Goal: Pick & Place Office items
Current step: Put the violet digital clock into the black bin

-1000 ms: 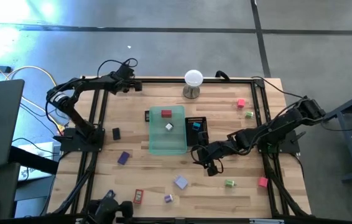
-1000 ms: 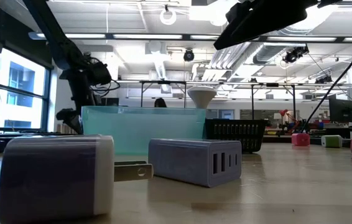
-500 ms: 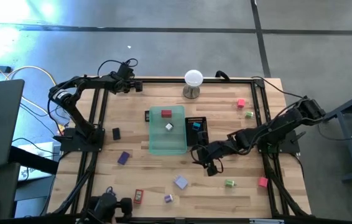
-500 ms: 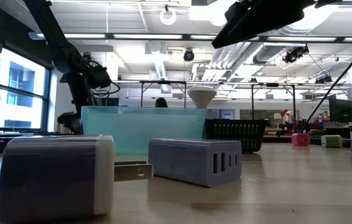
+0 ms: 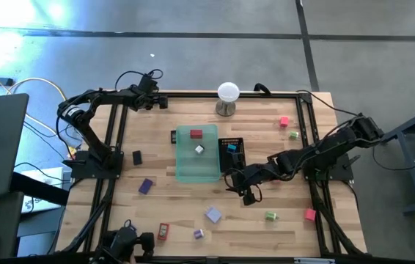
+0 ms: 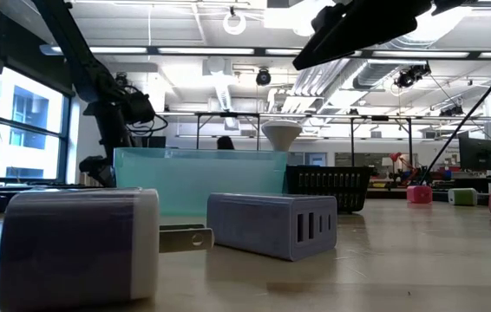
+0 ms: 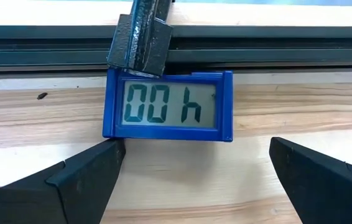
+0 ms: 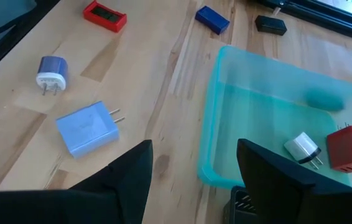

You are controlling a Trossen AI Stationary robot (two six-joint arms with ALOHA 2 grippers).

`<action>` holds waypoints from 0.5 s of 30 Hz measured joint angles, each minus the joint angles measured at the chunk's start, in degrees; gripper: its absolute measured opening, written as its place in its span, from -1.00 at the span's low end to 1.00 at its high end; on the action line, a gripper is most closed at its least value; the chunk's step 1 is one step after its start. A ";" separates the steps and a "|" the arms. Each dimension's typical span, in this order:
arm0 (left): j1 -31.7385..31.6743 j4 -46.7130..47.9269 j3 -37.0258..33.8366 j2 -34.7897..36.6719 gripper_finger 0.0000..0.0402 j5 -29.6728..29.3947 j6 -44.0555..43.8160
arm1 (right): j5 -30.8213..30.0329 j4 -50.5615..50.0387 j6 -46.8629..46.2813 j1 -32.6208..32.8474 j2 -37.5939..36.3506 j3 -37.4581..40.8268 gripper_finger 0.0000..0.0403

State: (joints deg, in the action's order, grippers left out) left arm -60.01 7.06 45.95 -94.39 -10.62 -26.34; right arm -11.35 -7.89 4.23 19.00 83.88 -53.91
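My left gripper [image 7: 194, 158] stands open at the table's far left corner [image 5: 153, 101]. Its fingers stand on either side of a small blue timer [image 7: 168, 104] reading "00 h", just short of it, and touch nothing. The timer lies on the wood, its far edge against the black frame rail [image 7: 226, 46]. My right gripper [image 8: 194, 158] hovers open and empty above the table's middle [image 5: 245, 191], beside the teal tray [image 5: 197, 158]. The tray holds a red block [image 8: 349, 149] and a white plug [image 8: 303, 147]. Other office items lie scattered on the wood.
A black mesh tray [image 5: 231, 152] stands to the right of the teal tray, and a white ball on a stand [image 5: 227, 95] at the far edge. Loose on the wood are a lavender charger [image 8: 88, 127], a purple plug [image 8: 51, 70], a red piece [image 8: 104, 15], and pink [image 5: 284, 122] and green [image 5: 270, 215] bits.
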 joint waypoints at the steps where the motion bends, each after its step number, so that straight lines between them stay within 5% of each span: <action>1: 0.00 0.03 -0.02 0.00 0.97 -0.05 0.22 | 0.00 -0.01 0.00 -0.02 0.00 0.00 0.10; 15: 2.40 0.45 -0.02 -0.13 0.97 -1.77 1.50 | 0.00 -0.04 0.07 -0.04 0.00 0.00 0.10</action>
State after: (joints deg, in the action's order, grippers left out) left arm -57.60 7.51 45.93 -94.52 -12.38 -24.84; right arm -11.35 -7.92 4.29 18.96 83.88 -53.91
